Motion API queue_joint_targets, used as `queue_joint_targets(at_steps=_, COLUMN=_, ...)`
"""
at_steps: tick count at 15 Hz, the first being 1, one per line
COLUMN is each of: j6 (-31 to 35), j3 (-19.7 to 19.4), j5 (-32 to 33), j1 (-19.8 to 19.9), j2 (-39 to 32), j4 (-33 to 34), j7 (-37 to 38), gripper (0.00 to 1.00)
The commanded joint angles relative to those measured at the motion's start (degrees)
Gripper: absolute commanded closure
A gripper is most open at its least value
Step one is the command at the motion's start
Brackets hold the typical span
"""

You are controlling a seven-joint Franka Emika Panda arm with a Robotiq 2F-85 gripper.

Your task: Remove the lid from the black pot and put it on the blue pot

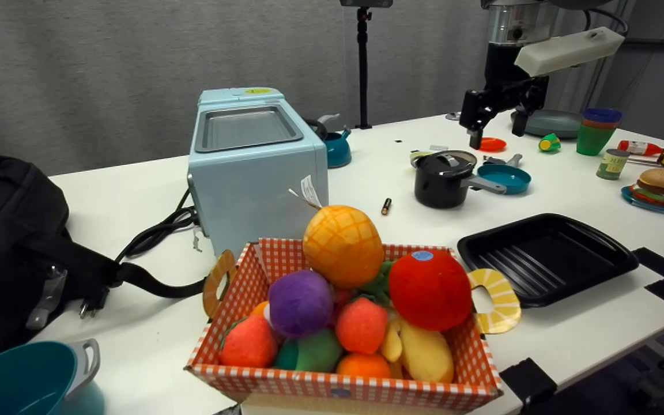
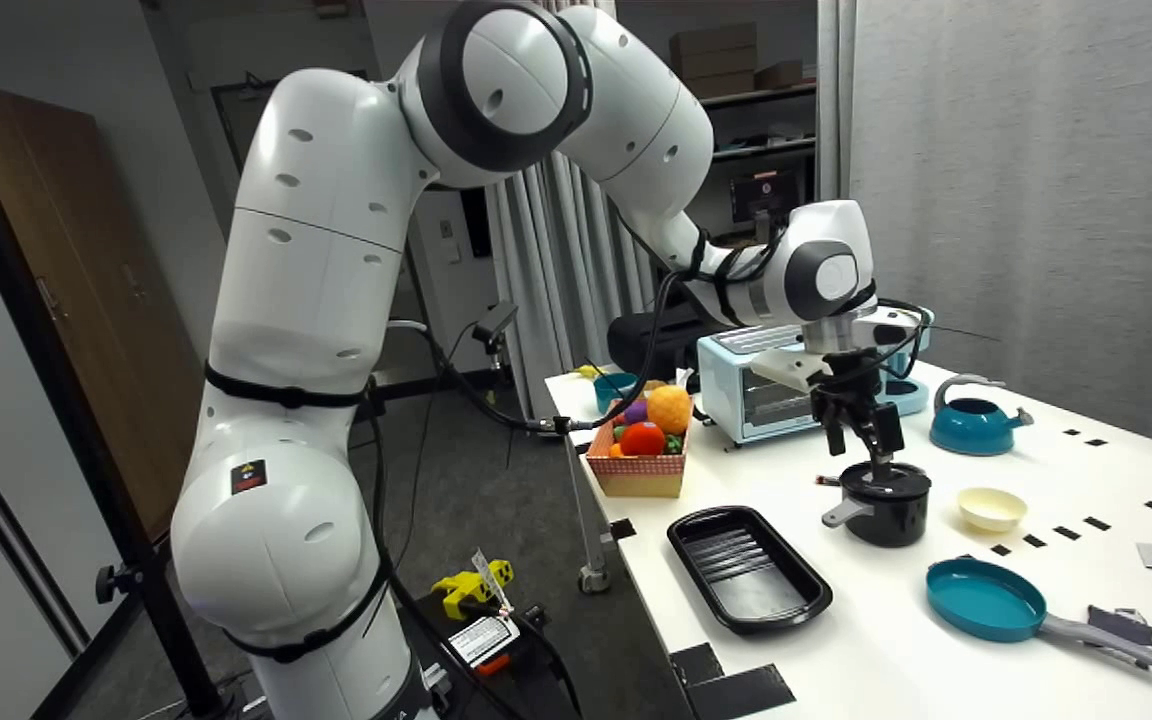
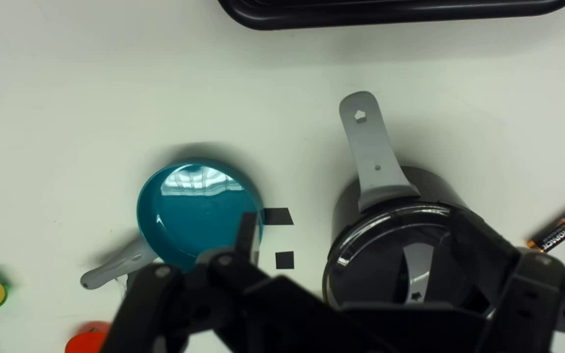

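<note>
The round dark lid point(image 1: 431, 164) with a grey strap handle sits on the black pot point(image 1: 438, 190) in both exterior views; the lid also shows there point(image 2: 908, 482). In the wrist view the lid point(image 3: 371, 260) is partly hidden by my gripper, and the black pot point(image 3: 427, 182) points its grey handle toward the grill pan. The blue pot point(image 3: 189, 211), a shallow teal-blue pan with a grey handle, stands uncovered beside it; it also shows in an exterior view point(image 2: 986, 600). My gripper point(image 1: 497, 136) is open and empty above the lid, its fingers point(image 3: 363, 245) spread wide.
A black ridged grill pan point(image 2: 751, 570) lies near the table edge. A cream bowl point(image 2: 991, 510) and a battery point(image 3: 559, 229) are close to the black pot. A basket of plush fruit point(image 1: 286, 377), a light-blue oven point(image 1: 263, 193) and a teal kettle point(image 2: 971, 428) stand farther off.
</note>
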State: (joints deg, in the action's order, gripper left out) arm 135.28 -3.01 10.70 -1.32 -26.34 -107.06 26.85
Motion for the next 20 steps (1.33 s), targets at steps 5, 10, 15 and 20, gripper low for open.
queue_joint_targets(at_steps=5, j6=-1.82, j3=-1.62, j5=-1.44, j1=-1.52, j2=-5.25, j4=6.37, j7=-0.79, gripper=0.00)
queue_joint_targets(at_steps=10, j6=-4.03, j3=-1.30, j5=-2.22, j1=-1.49, j2=-9.50, j4=12.73, j7=-2.17, gripper=0.00)
queue_joint_targets(at_steps=15, j6=-6.61, j3=-1.06, j5=-2.76, j1=-2.23, j2=-12.44, j4=18.21, j7=-2.85, gripper=0.00)
queue_joint_targets(at_steps=20, j6=-8.74, j3=-1.42, j5=-2.14, j1=-3.49, j2=-15.22, j4=21.07, j7=-2.34, gripper=0.00)
